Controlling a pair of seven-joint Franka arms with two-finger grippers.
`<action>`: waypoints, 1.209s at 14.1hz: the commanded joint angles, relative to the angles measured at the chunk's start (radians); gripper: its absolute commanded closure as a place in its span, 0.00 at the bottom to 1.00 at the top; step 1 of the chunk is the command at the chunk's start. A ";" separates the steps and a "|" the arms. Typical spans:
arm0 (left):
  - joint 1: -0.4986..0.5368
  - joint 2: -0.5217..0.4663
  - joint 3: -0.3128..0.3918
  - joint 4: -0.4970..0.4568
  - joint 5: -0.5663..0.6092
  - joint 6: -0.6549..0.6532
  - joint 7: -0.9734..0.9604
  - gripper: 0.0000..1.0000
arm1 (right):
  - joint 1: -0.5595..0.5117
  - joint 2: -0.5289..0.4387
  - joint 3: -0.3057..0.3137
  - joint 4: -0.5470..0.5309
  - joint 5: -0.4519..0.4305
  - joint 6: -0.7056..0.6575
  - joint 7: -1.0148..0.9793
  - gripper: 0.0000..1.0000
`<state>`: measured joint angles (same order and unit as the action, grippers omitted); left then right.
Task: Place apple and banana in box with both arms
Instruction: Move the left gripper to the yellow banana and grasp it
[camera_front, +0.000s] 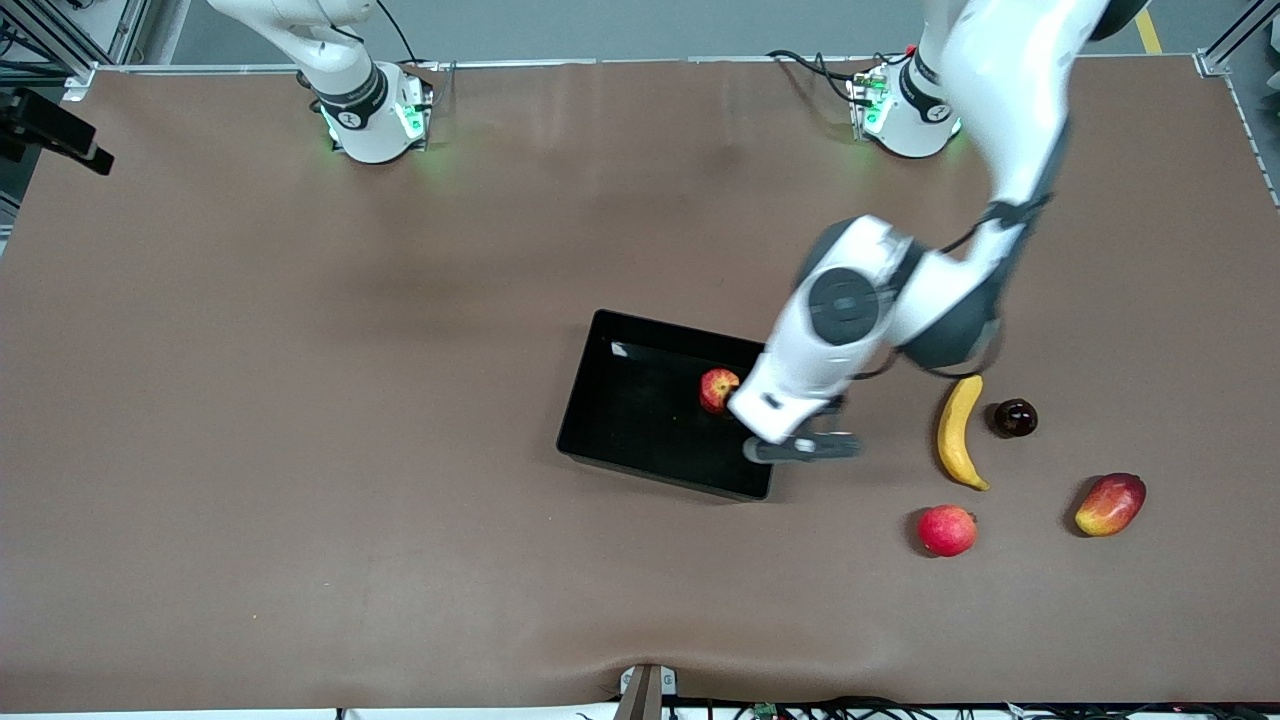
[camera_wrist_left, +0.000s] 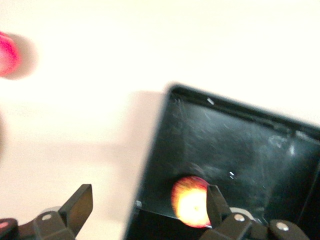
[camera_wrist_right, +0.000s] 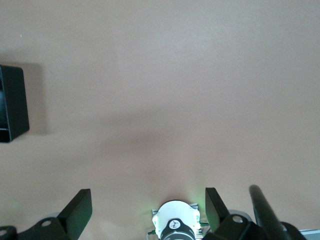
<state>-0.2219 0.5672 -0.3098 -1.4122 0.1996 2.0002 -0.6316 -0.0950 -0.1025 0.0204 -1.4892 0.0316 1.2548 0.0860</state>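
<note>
My left arm's bent down w/ left tool (camera_wrist_left: 145, 210) over the box (camera_front: 620, 420) edge, fingers wide, holding nothing. Apple (camera_front: 717, 389) sits in box. Banana (camera_front: 958, 432) on table near box. Right tool (camera_wrist_right: 145, 210) spread, empty, waiting.

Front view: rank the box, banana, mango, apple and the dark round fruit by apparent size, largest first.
1. box
2. banana
3. mango
4. apple, though the left arm partly hides it
5. dark round fruit

The last two look nearly alike, so that order is unsure.
</note>
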 joint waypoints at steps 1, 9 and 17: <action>0.110 -0.033 -0.006 -0.016 0.017 -0.024 0.118 0.00 | 0.011 -0.019 0.003 -0.026 -0.015 0.021 -0.029 0.00; 0.367 0.049 -0.005 -0.115 0.015 -0.003 0.616 0.00 | 0.024 -0.014 -0.002 -0.013 -0.012 0.021 -0.031 0.00; 0.460 0.053 -0.002 -0.401 0.063 0.321 0.621 0.00 | 0.024 -0.013 -0.002 -0.013 -0.010 0.021 -0.029 0.00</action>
<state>0.2323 0.6482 -0.3028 -1.7814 0.2419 2.3056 -0.0165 -0.0680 -0.1029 0.0155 -1.4970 0.0314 1.2797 0.0660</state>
